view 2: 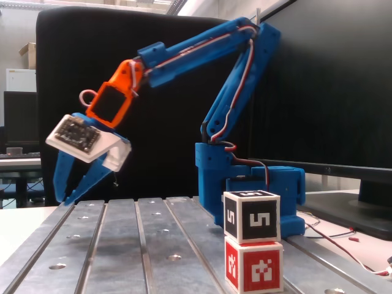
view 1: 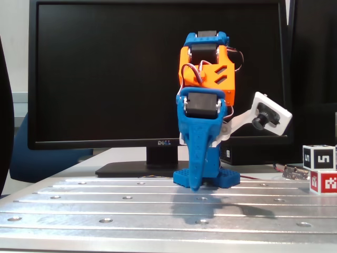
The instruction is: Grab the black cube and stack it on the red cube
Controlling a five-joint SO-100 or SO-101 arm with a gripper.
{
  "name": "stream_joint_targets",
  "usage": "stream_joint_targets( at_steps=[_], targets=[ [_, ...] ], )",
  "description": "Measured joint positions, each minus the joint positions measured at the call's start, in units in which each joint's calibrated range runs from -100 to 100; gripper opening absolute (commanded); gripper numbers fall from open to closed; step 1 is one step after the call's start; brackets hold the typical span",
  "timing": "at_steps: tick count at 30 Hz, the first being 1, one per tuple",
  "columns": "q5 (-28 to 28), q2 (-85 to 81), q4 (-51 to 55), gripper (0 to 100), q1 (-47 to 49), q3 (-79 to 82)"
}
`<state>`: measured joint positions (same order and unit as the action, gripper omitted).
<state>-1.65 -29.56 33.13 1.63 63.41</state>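
- We see the black cube (view 2: 252, 216) sitting squarely on top of the red cube (view 2: 253, 266), at 5 o'clock in this fixed view
- Claw (view 2: 64, 199) empty, fingers shut, tips just above the metal table (view 2: 122, 245), at 9 o'clock, well apart from the cubes
- Monitor (view 1: 105, 74) behind the arm

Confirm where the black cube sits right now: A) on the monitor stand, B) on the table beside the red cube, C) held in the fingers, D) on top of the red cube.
D: the black cube rests squarely on the red cube, while the gripper is far off with nothing between its fingers.
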Motion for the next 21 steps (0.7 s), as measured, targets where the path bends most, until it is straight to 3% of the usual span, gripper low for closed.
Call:
stream_joint_targets(
  at_steps=[21],
  targets=[
    [0.0,-29.4,-0.8,1,-0.9,21.6]
  ],
)
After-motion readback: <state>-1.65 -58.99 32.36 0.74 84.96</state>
